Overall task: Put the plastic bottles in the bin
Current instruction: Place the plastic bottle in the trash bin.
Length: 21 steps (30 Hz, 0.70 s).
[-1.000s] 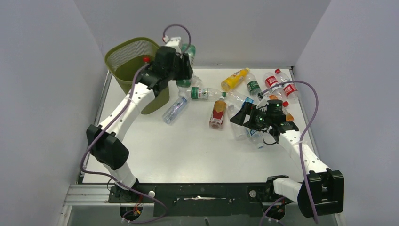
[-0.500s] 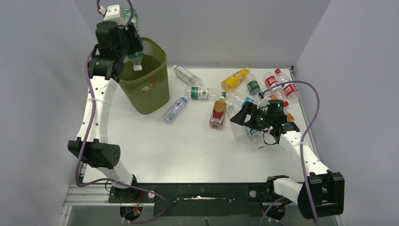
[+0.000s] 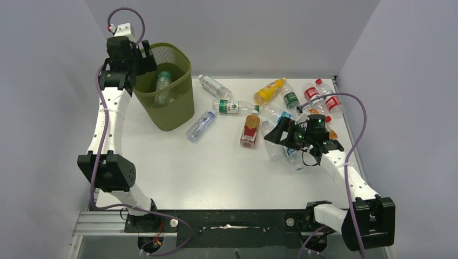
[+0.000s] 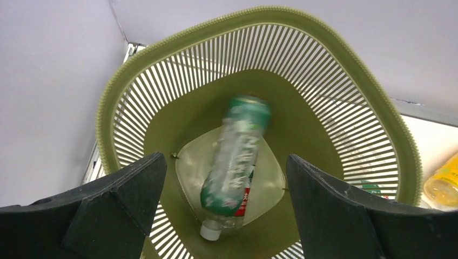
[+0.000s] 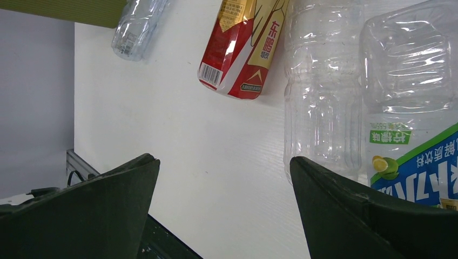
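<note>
Left hand point(image 4: 224, 162) hangs spread wide and empty over the bin point(image 4: 378, 91), with one green-label and one red-label bottle inside. Right hand point(image 5: 224, 159) gapes low by a clear bottle point(image 5: 318, 91). They look empty, light, squashy and rolly, so I'd pinch mid-body. The other bottles point(image 3: 269, 90) are spread over the worktop point(image 3: 216, 172)'s middle and right toward the back, and the front's free.

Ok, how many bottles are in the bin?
2 that I can see: a green-labelled bottle inside the bin, blurred, its white cap pointing toward the floor of the bin, and a red-labelled one beneath it. More may be hidden under them.
</note>
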{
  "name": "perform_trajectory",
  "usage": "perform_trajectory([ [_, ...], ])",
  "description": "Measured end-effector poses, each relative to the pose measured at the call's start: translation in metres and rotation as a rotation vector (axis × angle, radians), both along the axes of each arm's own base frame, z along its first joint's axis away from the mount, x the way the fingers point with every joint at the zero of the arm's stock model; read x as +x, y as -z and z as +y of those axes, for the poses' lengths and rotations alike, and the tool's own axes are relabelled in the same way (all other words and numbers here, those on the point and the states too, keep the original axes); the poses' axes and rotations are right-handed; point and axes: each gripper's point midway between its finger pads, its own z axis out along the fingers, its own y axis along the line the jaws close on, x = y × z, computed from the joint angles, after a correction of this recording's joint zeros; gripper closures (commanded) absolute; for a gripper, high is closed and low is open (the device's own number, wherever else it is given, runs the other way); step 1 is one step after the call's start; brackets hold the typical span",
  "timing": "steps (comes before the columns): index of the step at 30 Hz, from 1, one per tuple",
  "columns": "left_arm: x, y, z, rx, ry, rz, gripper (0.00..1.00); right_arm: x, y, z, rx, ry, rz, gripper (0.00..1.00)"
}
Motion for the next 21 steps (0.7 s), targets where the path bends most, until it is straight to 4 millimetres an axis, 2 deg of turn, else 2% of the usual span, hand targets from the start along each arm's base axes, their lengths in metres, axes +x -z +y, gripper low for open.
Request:
perform_trajectory([
  [7, -0.001, 0.014, 0.003, -0.013, -0.003, 0.033, 0.17, -0.001, 0.002, 0.0, 0.002, -0.001, 0.003, 0.02],
  [12, -0.01, 0.011, -0.016, -0.06, 0.051, 0.031, 0.17, -0.003, 0.005, 0.001, 0.007, -0.006, 0.013, 0.02],
  [15, -0.023, -0.003, -0.045, -0.06, 0.115, 0.01, 0.17, -0.004, 0.007, 0.002, 0.011, -0.009, 0.017, 0.02],
  [19, -0.053, -0.033, -0.111, -0.057, 0.267, -0.051, 0.16, -0.004, 0.007, 0.002, 0.013, -0.01, 0.016, 0.02],
  [21, -0.071, -0.042, -0.137, -0.056, 0.334, -0.073, 0.15, -0.004, 0.006, 0.002, 0.015, -0.01, 0.016, 0.02],
])
